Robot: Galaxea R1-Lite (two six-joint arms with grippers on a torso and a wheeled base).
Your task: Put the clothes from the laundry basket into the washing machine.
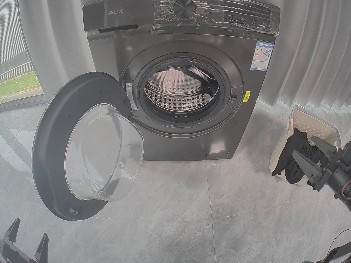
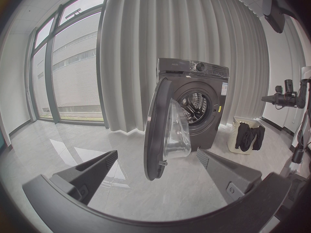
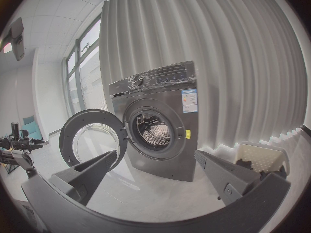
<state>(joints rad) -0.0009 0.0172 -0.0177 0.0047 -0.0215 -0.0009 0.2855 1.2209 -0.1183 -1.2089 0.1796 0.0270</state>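
The grey washing machine stands ahead with its round door swung wide to the left and the steel drum bare. At the right, a cream laundry basket holds black clothes draped over its front rim. My right gripper hangs open just in front of those clothes, nothing between its fingers. My left gripper sits open at the lower left, below the door. The left wrist view shows the washing machine, the basket and the clothes from afar. The right wrist view shows the basket close by.
Pale curtains hang behind the machine and a window lies to the left. The grey tiled floor spreads in front of the machine. The open door juts out over the floor on the left side.
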